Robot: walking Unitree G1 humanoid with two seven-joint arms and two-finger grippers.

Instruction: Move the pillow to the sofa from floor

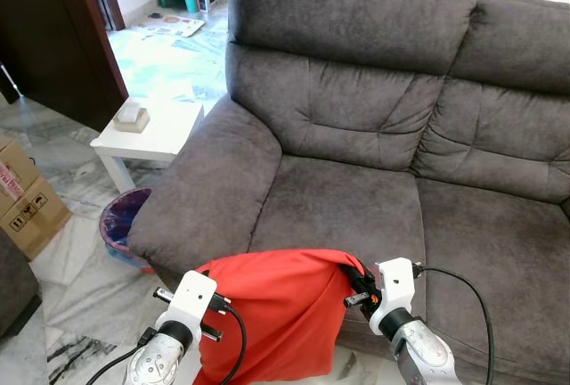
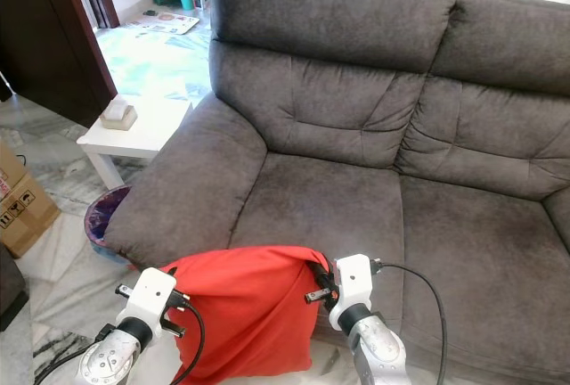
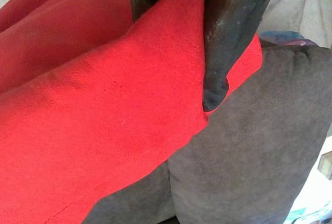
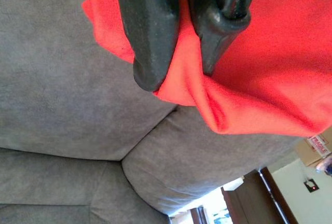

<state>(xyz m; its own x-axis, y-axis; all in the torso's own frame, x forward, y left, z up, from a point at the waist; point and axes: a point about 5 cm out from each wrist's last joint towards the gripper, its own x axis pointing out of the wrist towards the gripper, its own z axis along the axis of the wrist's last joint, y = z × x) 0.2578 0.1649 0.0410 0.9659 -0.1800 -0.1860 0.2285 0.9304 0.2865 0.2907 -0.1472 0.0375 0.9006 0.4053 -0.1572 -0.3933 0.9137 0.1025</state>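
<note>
Both claws are clenched on the red pillow (image 1: 276,314): the left claw (image 3: 179,53) pinches its corner at about 8 o'clock in the head view, and the right claw (image 4: 179,63) grips the bunched fabric at the opposite top corner, near 5 o'clock. In the wrist views each pair of black fingers has red cloth pressed between them. The pillow hangs between the two arms, off the floor, its upper edge level with the front lip of the grey sofa (image 1: 356,198) and its lower part drooping in front of the seat.

The step in hand looks like the lift-over onto the left seat cushion. To do it well, both arms should rise together so the pillow's hanging bottom clears the seat edge, then carry forward toward 12 o'clock before letting go. Keeping the two grips level should stop the cloth twisting or slipping from the thin pinch.
</note>
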